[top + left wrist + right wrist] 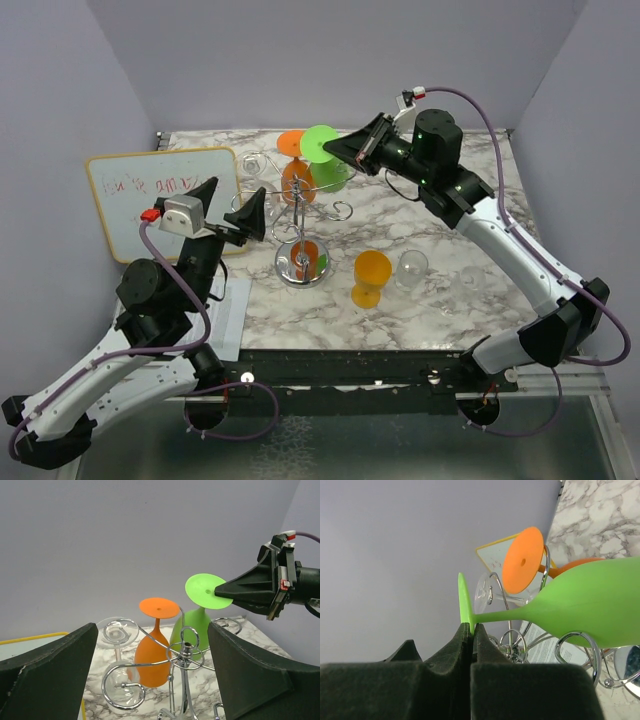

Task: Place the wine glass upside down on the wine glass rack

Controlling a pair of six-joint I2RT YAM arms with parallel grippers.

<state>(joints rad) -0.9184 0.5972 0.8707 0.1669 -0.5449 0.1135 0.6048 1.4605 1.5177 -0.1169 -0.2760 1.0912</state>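
One lime-green wine glass (331, 172) is showing as the task's piece: opaque and matte, with a rounded bowl, a short stem and a flat round foot. It is sitting upside down and tilting, bowl low against the curled top arms of the chrome wine glass rack (299, 262) at mid-table, foot uppermost. I cannot tell whether its stem is seated in a loop.

I am watching the right arm reaching in from the far right side, elbow raised, wrist pointing leftward at the rack's top. Its right gripper (471, 627) is clamping tight on the rim of the green foot, one finger pressing on each face of the thin disc.

The left arm is bending up from the near left corner. The left gripper (232, 205) is hovering with its jaws spread wide, holding nothing, just beside the rack's left loops.

An orange glass (152, 652) and a clear glass (117, 632) are hanging inverted on the same rack, beside the green one.
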